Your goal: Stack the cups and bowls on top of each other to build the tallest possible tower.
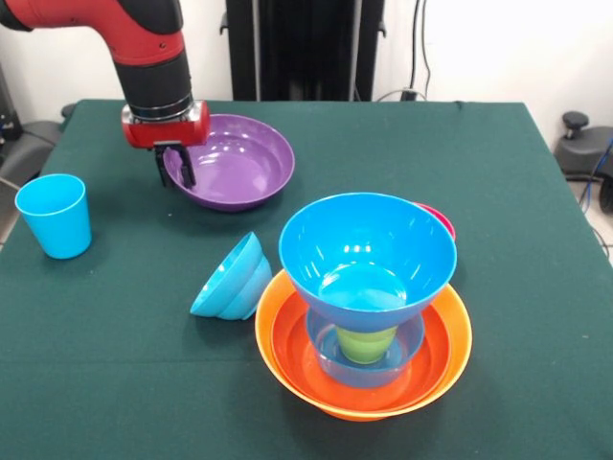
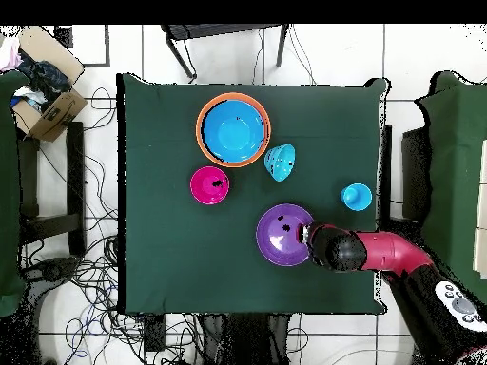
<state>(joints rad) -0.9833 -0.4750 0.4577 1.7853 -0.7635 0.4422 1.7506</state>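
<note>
The tower stands at the front right: two nested orange bowls (image 1: 441,359) (image 2: 204,124) hold a small blue bowl (image 1: 412,345) with the lime green cup (image 1: 367,343) in it, and a big blue bowl (image 1: 367,244) (image 2: 234,128) sits on top. A purple bowl (image 1: 239,163) (image 2: 282,236) rests at the back left. My gripper (image 1: 175,172) (image 2: 306,233) straddles its left rim, one finger inside and one outside, partly open around the rim. Another blue bowl (image 1: 233,280) (image 2: 280,163) lies tipped on its side beside the tower. The light blue cup (image 1: 55,215) (image 2: 356,196) stands upright at the far left. A pink-red bowl (image 1: 438,219) (image 2: 209,184) peeks out behind the tower.
The green tablecloth (image 1: 115,383) covers the whole table. In the overhead view a cardboard box (image 2: 48,106) sits off the table's corner, and cables (image 2: 105,276) lie on the floor around it.
</note>
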